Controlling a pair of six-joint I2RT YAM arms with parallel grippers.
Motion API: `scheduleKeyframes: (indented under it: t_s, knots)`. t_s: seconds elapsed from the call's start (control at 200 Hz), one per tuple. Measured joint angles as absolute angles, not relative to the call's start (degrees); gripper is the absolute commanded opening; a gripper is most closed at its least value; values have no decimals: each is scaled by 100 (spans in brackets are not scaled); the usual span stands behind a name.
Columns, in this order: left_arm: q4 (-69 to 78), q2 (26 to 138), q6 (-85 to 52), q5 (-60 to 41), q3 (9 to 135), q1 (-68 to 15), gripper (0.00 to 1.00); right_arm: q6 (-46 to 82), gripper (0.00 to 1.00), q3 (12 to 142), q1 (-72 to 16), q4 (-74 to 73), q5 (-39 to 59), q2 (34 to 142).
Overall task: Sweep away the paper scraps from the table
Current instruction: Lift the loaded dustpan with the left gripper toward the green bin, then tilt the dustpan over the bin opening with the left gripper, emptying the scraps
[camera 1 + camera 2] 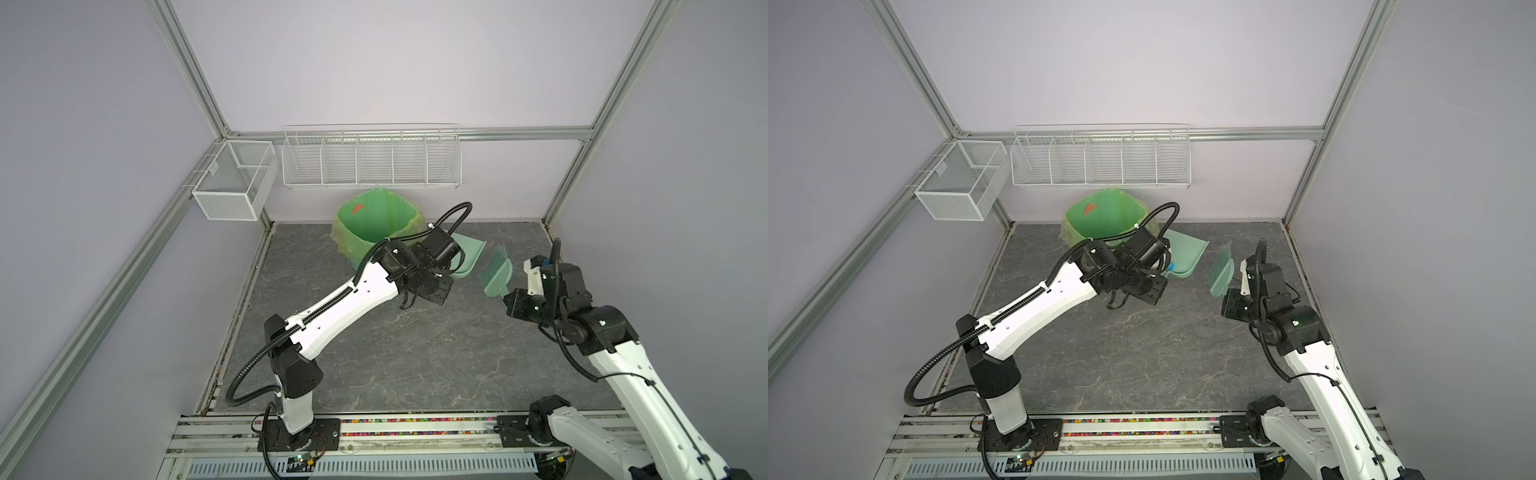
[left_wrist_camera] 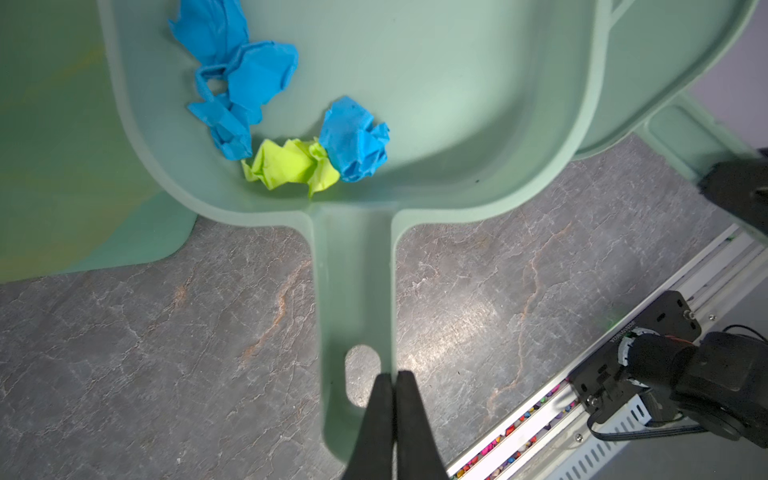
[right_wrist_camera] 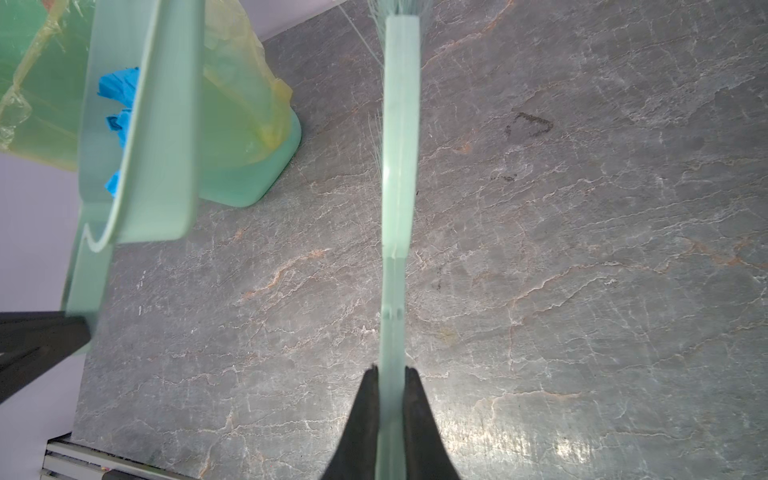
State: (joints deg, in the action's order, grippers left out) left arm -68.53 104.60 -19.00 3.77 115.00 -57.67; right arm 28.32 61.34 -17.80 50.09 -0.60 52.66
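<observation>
At the far middle of the dark grey marbled tabletop (image 1: 415, 353), just right of the green plastic bin lined with a translucent bag (image 1: 376, 226), I am holding the pale mint-green plastic dustpan (image 2: 457, 83) off the surface, my left jaws pinching tight on its handle end. I am holding it tilted back, I judge, so the crumpled blue and lime-green paper scraps (image 2: 291, 166) are pooling against its rear wall instead of spilling. My right jaws are clamping the mint-green bristled brush (image 3: 399, 145) by its handle, to the right, apart from the pan.
</observation>
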Motion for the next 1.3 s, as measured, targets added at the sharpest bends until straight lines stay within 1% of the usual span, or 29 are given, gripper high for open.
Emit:
scheduleKeyframes:
  t_s: [0.45,0.56,0.735,1.3]
  knots:
    - [-6525,10422,-1883,-126,11496,-5258,0,2832,7,5902,-1776,5011,-82,5251]
    - [-6318,10263,-1890,-255,11465,-5092,0,2836,7,5804,-1776,5013,-80,5229]
    - [-5918,9841,-1999,-742,11286,-4847,0,2858,7,5778,-1776,5011,-73,5183]
    - [-4429,8683,-2805,-2016,9671,-3483,0,2921,7,5739,-1772,5002,-14,5159]
